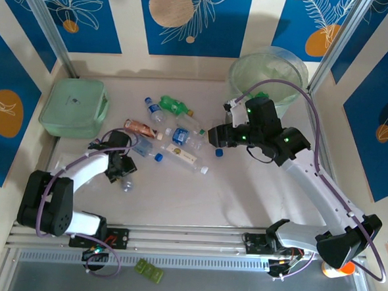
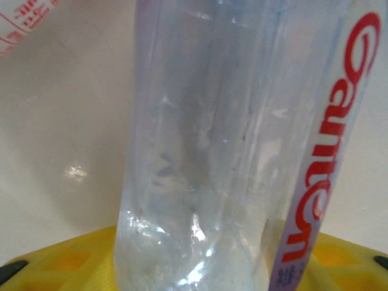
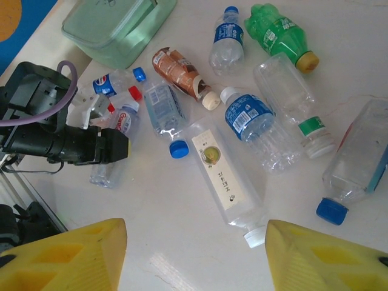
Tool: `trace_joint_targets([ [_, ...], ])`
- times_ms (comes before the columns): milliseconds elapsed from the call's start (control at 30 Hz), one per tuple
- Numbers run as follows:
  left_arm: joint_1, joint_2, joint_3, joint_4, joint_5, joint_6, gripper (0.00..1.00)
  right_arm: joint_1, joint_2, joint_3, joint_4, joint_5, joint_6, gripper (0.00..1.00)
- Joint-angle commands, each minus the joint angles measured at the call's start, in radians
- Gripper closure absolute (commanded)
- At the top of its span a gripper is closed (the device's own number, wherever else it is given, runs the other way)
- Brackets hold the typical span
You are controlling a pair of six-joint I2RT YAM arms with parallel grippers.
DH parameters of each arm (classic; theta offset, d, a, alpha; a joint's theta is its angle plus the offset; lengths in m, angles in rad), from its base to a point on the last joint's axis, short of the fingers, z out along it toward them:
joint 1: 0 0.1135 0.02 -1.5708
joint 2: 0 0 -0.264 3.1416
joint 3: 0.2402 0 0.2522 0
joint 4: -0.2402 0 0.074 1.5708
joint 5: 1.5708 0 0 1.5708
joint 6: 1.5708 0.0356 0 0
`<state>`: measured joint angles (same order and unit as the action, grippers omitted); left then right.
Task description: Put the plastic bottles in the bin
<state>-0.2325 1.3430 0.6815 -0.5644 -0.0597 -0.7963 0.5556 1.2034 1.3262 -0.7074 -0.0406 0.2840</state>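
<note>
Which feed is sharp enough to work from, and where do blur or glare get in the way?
Left wrist: the clear bottle sits too close, soft, with bright glints low in frame. Right wrist: sharp on the bottles, one glare streak on the table. Top external: even light, soft shadows, bottles small.

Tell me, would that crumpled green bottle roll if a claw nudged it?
Probably not far: the green bottle looks dented, so it may wobble rather than roll. It seems empty, so likely light and easily squashed.
</note>
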Motion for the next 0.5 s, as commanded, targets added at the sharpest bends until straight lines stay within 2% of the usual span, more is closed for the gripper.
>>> trace_joint_targets([
  [0, -0.016, -0.063, 0.002, -0.019, 0.018, -0.006, 0.46, -0.009, 0.004, 0.048, -0.009, 0.017, 0.047, 0.39],
  [167, -0.046, -0.2, 0.037, -0.071, 0.02, 0.014, 0.45, -0.01, -0.004, 0.069, 0.003, -0.011, 0.081, 0.37],
  [267, -0.065, -0.288, 0.076, -0.095, 0.058, 0.051, 0.44, 0.001, -0.005, 0.08, 0.008, 0.054, 0.151, 0.32],
  [300, -0.072, -0.32, 0.092, -0.095, 0.077, 0.072, 0.44, 0.024, -0.004, 0.086, 0.008, 0.104, 0.165, 0.31],
  [367, -0.087, -0.377, 0.121, -0.069, 0.13, 0.122, 0.44, 0.13, -0.006, 0.087, 0.02, 0.299, 0.144, 0.3],
  [400, -0.098, -0.411, 0.13, -0.035, 0.173, 0.153, 0.45, 0.188, -0.007, 0.083, 0.035, 0.35, 0.106, 0.29],
  [467, -0.125, -0.467, 0.145, 0.042, 0.243, 0.188, 0.45, 0.235, -0.006, 0.091, 0.036, 0.267, 0.033, 0.29],
])
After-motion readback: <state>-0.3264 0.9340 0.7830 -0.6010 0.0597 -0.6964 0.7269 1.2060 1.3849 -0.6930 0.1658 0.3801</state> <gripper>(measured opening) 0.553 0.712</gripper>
